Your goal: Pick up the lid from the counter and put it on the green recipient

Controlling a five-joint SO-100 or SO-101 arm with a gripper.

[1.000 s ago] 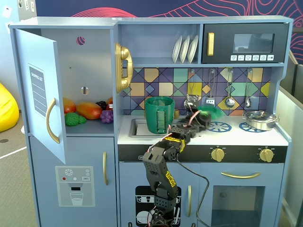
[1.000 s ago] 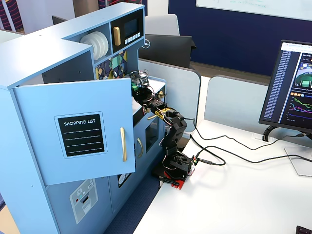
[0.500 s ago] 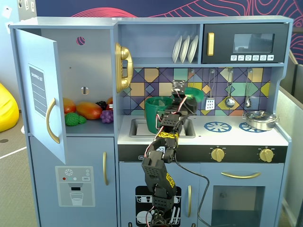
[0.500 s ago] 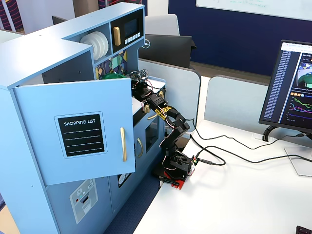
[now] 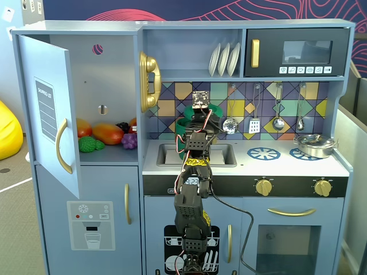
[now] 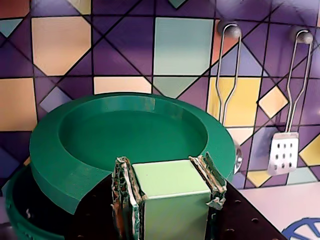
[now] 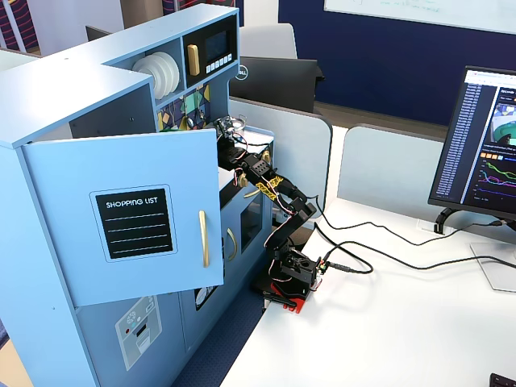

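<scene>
The pincer [image 6: 167, 175] grips the lid [image 6: 125, 137] by its handle (pale green block), tilted over the green recipient [image 6: 20, 220].

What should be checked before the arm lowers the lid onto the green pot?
1. Grip on the handle: ok. The gripper is shut on the pale handle of the lid.
2. Lid above the pot: ok, the rim shows just beneath it.
3. Lid centred over the mouth: cannot tell, most of the pot is hidden.
4. Lid level: not ok, it looks tilted in the wrist view.
5. Clear of the hanging spatula: ok.
</scene>
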